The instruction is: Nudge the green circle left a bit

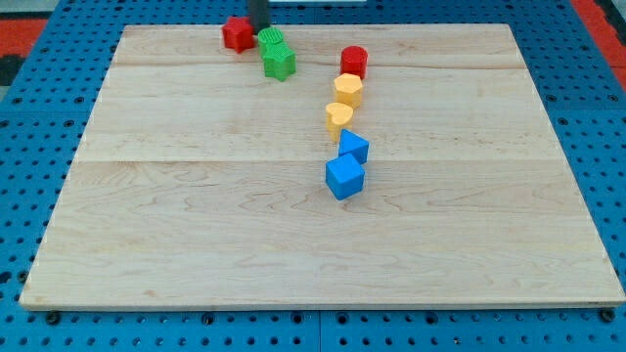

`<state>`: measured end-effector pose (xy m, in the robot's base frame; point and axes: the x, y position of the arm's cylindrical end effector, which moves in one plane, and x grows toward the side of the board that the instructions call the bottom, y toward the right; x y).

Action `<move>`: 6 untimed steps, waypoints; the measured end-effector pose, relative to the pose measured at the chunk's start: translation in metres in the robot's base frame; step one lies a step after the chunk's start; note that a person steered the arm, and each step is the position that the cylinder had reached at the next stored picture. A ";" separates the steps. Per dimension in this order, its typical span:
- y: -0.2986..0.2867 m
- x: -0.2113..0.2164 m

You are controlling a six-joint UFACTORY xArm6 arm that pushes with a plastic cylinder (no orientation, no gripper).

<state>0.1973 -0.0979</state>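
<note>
The green circle (pixel 274 40) sits near the view's top edge of the wooden board, touching the green star (pixel 279 64) just below it. My tip (pixel 258 29) is down at the green circle's upper left, in the narrow gap between it and the red star (pixel 236 34). The rod comes in from the view's top. I cannot tell whether the tip touches either block.
A red cylinder (pixel 354 61), a yellow hexagon (pixel 347 89) and a yellow heart (pixel 338 117) run down the board's middle. Two blue blocks (pixel 353 147) (pixel 344 178) follow below them. The board's top edge (pixel 391 26) lies close behind the green circle.
</note>
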 end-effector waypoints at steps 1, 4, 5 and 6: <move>-0.040 0.003; 0.048 0.008; 0.105 -0.005; 0.139 0.004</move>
